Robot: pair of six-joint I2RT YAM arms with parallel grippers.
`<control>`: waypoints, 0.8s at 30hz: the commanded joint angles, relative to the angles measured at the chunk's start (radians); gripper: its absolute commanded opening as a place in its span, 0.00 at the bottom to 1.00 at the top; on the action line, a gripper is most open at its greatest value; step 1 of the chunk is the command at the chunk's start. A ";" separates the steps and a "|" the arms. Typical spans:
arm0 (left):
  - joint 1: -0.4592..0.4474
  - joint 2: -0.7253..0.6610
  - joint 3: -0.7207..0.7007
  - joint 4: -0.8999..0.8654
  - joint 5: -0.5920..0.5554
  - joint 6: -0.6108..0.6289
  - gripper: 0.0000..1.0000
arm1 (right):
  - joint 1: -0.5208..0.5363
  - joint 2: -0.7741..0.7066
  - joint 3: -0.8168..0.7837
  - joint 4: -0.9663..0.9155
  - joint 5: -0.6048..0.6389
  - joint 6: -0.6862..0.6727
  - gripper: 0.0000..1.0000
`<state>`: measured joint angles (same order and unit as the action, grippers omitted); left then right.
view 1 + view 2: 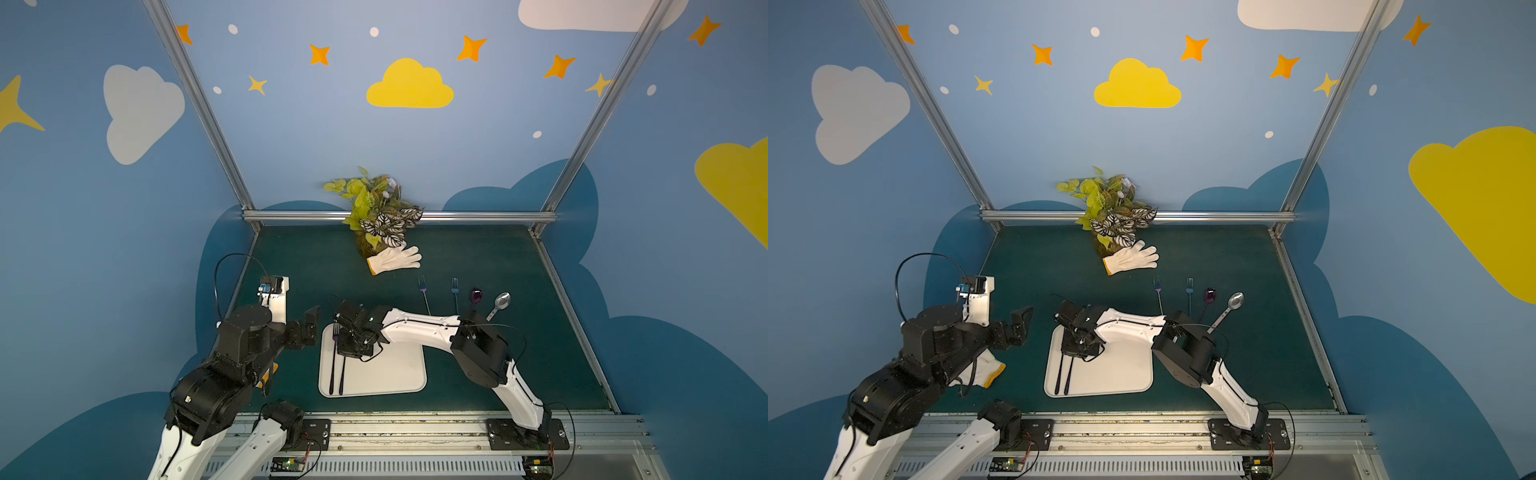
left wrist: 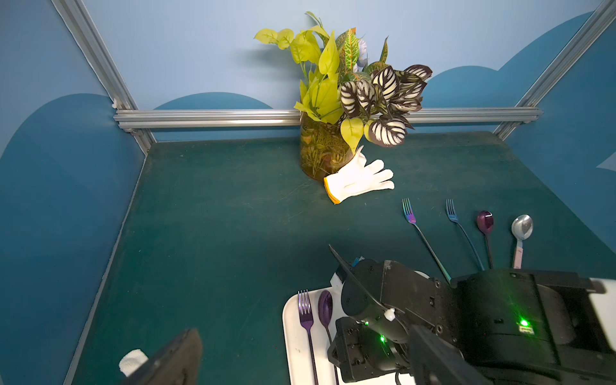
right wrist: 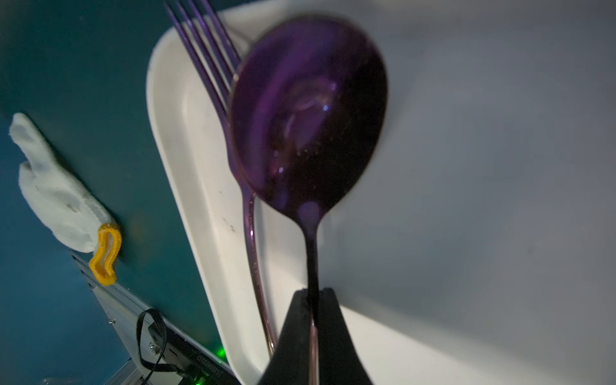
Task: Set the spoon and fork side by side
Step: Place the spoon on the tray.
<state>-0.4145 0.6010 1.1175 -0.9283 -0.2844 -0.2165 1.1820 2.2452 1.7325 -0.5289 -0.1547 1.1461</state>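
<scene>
A purple fork (image 1: 332, 372) lies along the left side of the white tray (image 1: 395, 374), tines pointing away from the robot base. Just right of it and parallel runs a purple spoon (image 2: 325, 308), whose thin handle (image 1: 342, 378) reaches toward the tray's near edge. My right gripper (image 3: 313, 295) is shut on that handle a little behind the bowl (image 3: 308, 110). From above, the right gripper (image 1: 351, 340) hides the bowl. I cannot tell whether the spoon touches the tray. My left gripper (image 1: 309, 328) stands open and empty over the mat, left of the tray.
Two more forks (image 1: 423, 291) (image 1: 455, 291), a purple spoon (image 1: 476, 296) and a silver spoon (image 1: 500, 302) lie in a row at the right, partly under my right arm. A potted plant (image 1: 376, 212) and white glove (image 1: 395, 259) sit at the back. Another glove (image 1: 988, 370) lies under my left arm.
</scene>
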 commanded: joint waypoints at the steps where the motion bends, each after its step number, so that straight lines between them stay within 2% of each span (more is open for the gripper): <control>1: -0.002 -0.011 0.002 -0.004 0.006 -0.005 1.00 | -0.001 0.018 0.035 -0.051 0.002 -0.008 0.00; 10: 0.000 -0.014 -0.007 -0.005 0.002 -0.011 1.00 | 0.002 0.068 0.118 -0.178 0.012 -0.066 0.00; 24: 0.000 -0.010 -0.013 -0.003 -0.006 -0.012 1.00 | 0.001 0.076 0.122 -0.209 0.020 -0.048 0.00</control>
<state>-0.4145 0.5945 1.1164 -0.9344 -0.2852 -0.2283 1.1820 2.3112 1.8599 -0.6670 -0.1482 1.0924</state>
